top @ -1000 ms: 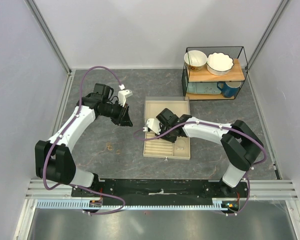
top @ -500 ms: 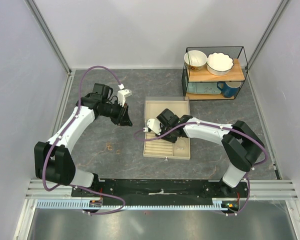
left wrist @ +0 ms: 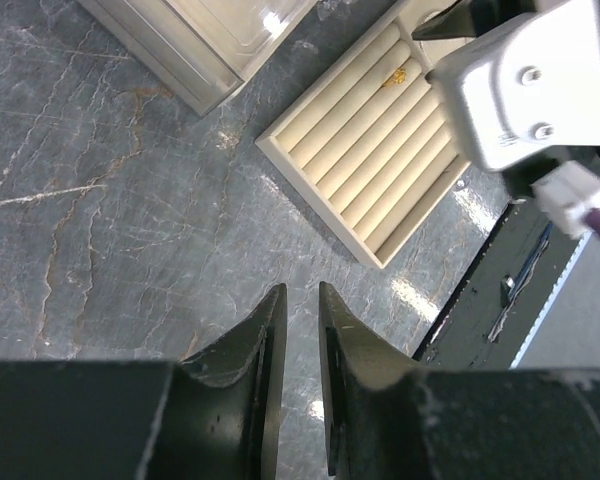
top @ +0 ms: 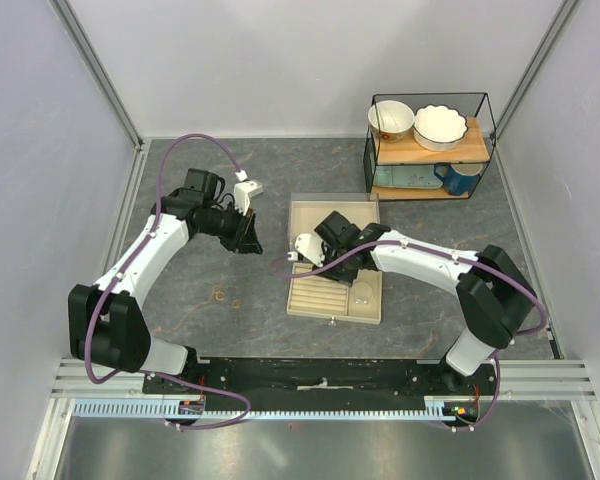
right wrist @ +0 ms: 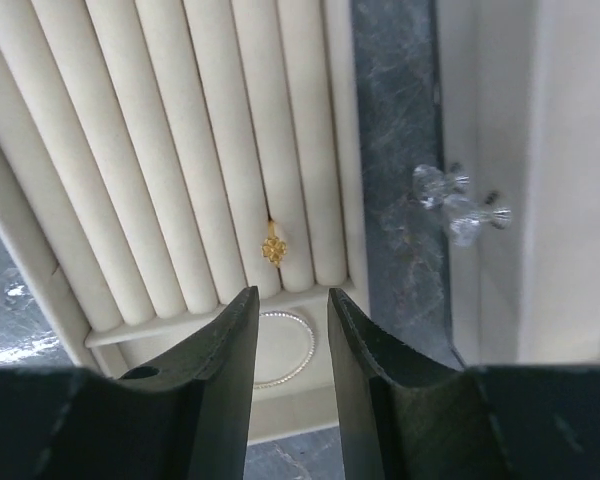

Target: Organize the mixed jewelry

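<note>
The beige slotted tray [top: 310,297] lies mid-table. A gold clover ring [right wrist: 273,247] sits in a slot between its rolls and also shows in the left wrist view [left wrist: 398,73]. The thin silvery hoop [top: 362,293] lies in the tray's end compartment, and my fingers partly hide it in the right wrist view [right wrist: 298,335]. My right gripper [right wrist: 292,296] hovers open and empty over the rolls and hoop. Clear crystal pieces [right wrist: 460,205] lie by the tray's far edge. A tiny gold-brown ring [top: 220,293] lies on the table to the left. My left gripper [left wrist: 298,292] hangs over bare table, empty, jaws a narrow gap apart.
The tray's lid [top: 332,212] lies just behind the tray. A wire shelf [top: 430,150] with two bowls and a blue mug stands at the back right. A small clear piece [top: 332,318] lies at the tray's near edge. Walls enclose the table on both sides and at the back.
My right arm has risen slightly over the tray. The left arm has barely moved. No jewelry has moved.
</note>
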`<state>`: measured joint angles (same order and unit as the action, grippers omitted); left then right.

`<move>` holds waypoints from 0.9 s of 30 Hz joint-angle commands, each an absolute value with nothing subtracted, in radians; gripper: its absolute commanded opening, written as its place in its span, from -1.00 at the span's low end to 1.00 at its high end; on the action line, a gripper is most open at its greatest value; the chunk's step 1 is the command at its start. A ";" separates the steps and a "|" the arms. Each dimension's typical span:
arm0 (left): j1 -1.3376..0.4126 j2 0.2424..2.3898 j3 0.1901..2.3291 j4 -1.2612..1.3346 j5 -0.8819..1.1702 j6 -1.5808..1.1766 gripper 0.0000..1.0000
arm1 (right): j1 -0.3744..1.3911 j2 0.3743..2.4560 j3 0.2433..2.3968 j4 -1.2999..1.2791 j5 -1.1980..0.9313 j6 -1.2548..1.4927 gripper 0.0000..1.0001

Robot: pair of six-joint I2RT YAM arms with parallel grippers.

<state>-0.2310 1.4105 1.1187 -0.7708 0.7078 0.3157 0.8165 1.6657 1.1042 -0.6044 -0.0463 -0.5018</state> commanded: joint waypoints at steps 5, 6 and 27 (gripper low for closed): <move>-0.215 1.344 1.097 -0.752 0.680 0.389 -0.46 | 0.822 1.563 1.213 -0.684 -0.066 -0.503 -0.19; -0.213 1.338 1.082 -0.758 0.675 0.405 -0.46 | 0.824 1.556 1.215 -0.690 -0.081 -0.503 -0.19; -0.161 1.137 0.739 -0.822 0.514 0.796 -0.03 | 0.836 1.476 1.221 -0.637 -0.163 -0.535 -0.18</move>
